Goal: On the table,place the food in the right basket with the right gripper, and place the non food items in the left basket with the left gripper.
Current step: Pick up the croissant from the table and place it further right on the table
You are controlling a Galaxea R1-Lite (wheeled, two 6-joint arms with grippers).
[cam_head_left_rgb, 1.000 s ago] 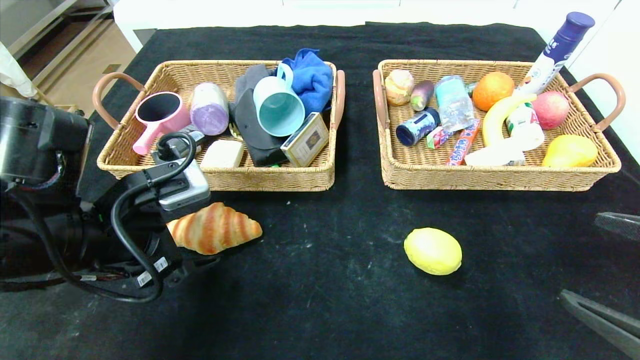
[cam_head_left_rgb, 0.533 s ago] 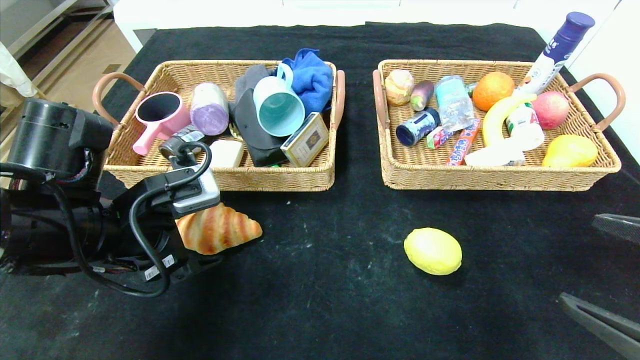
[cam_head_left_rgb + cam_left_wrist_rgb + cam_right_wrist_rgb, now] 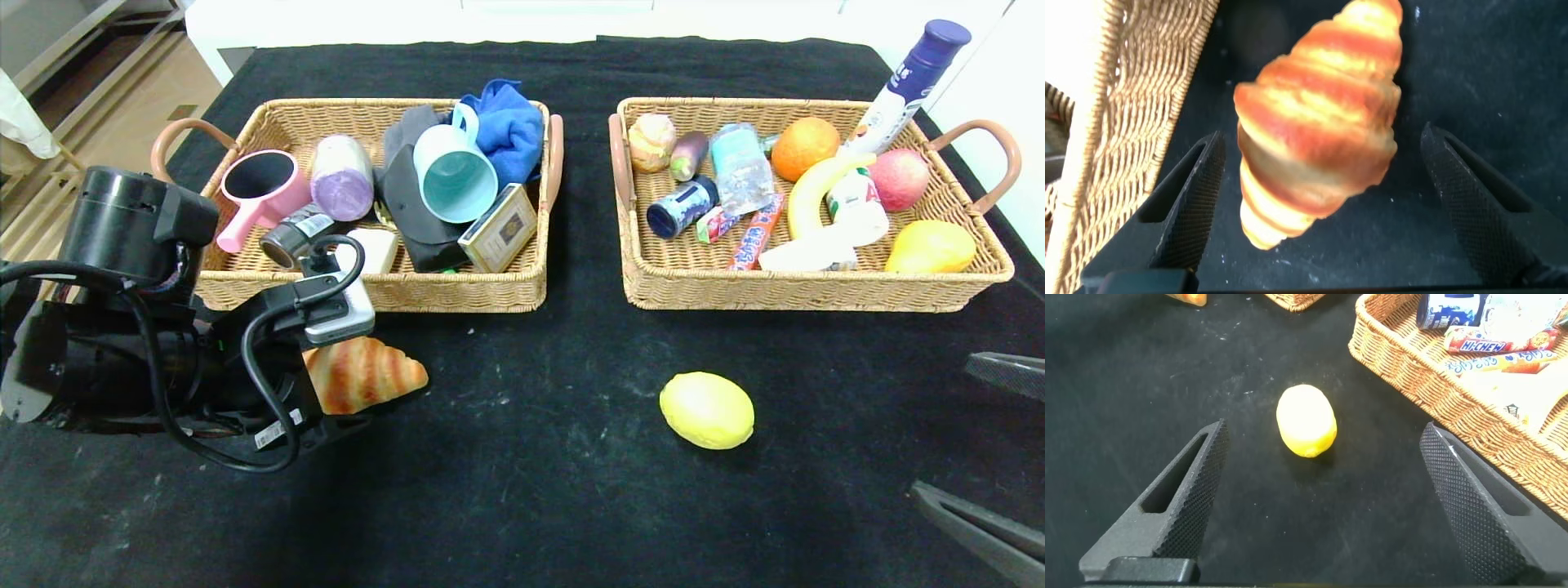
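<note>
A golden striped croissant lies on the black table in front of the left basket. My left gripper is open and low over the croissant, one finger on each side with a gap to both. The yellow lemon sits in front of the right basket. My right gripper is open near the table's right edge, with the lemon ahead of its fingers and apart from them. The purple roll, pale blue mug and cream card box lie in the left basket.
The right basket holds a water bottle, a carton, fruit and snack packs. A pink cup and blue cloth are in the left basket. A tall purple-capped bottle leans at the right basket's far corner.
My left arm has moved right along the front of the left basket, and its wrist now covers more of the croissant. The right gripper and the lemon have stayed put.
</note>
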